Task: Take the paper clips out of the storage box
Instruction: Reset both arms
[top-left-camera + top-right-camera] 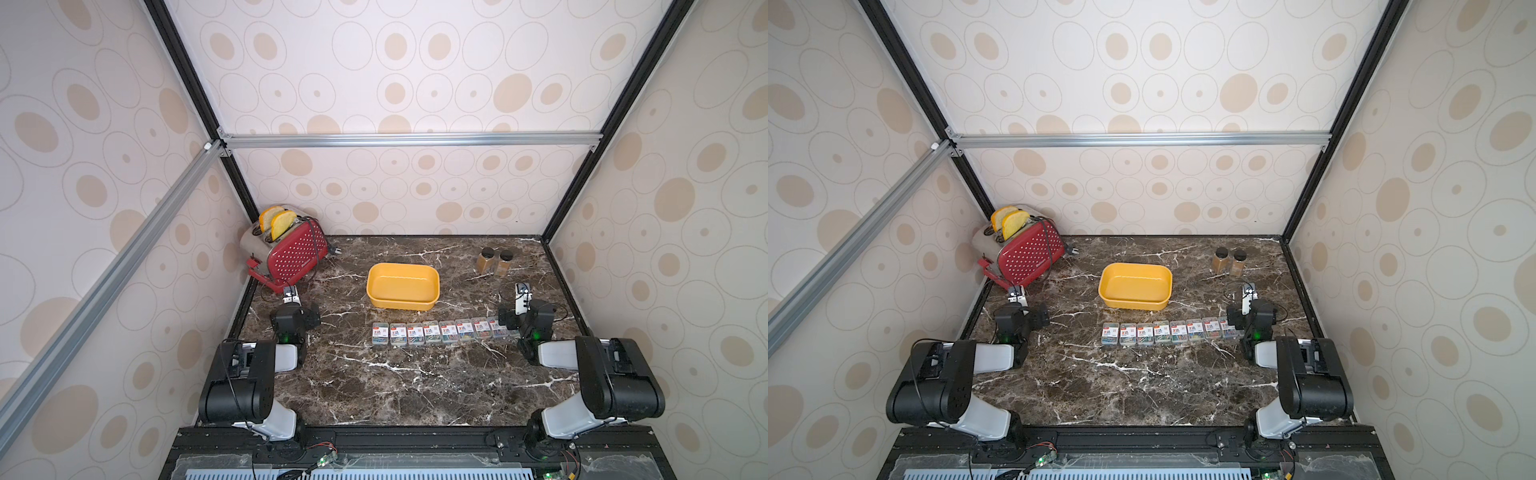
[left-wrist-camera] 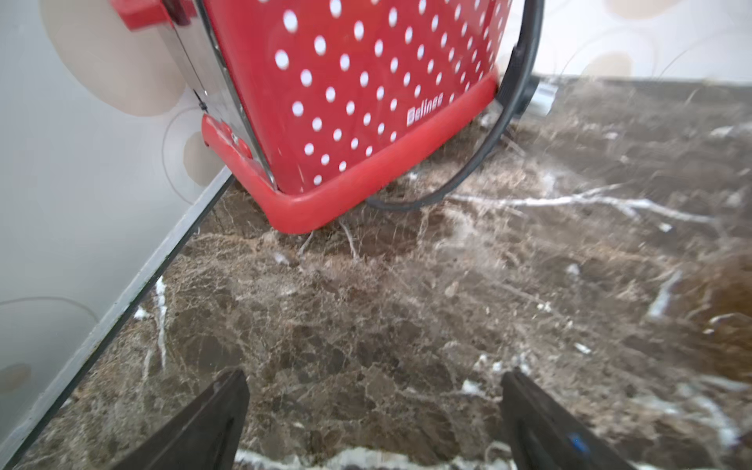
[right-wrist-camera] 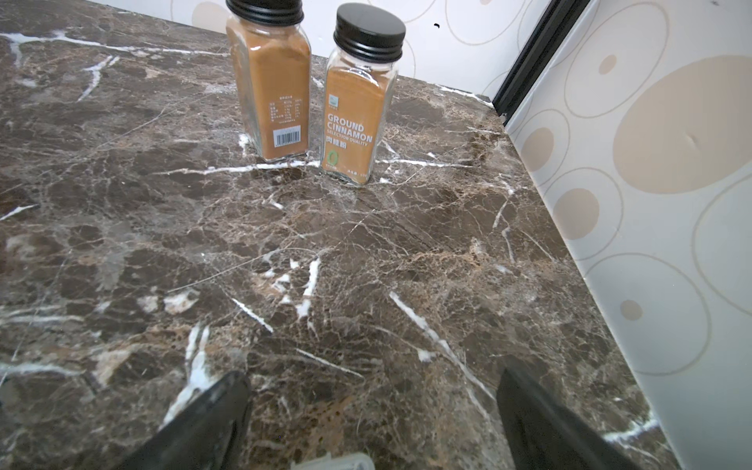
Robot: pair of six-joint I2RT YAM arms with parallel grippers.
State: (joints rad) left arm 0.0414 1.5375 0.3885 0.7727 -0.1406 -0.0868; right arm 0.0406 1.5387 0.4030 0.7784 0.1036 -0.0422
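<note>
Paper clips (image 1: 440, 331) are sitting outside the empty storage box (image 1: 401, 303), left pincer (image 1: 291, 294) and right pincer (image 1: 522, 289) released, sensibly parked clear.

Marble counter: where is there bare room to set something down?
Widest bare patch: from the row of paper clip boxes to the near edge of the counter. Also open: between the yellow storage box and the cinnamon jars. Crowded: the narrow strip between box and row.

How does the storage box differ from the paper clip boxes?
The storage box is opaque yellow; the paper clip boxes are clear with labels. The storage box is one large, empty tub; the paper clip boxes are small, full of coloured clips, set in a row. Both are rectangular and rest on the table.
</note>
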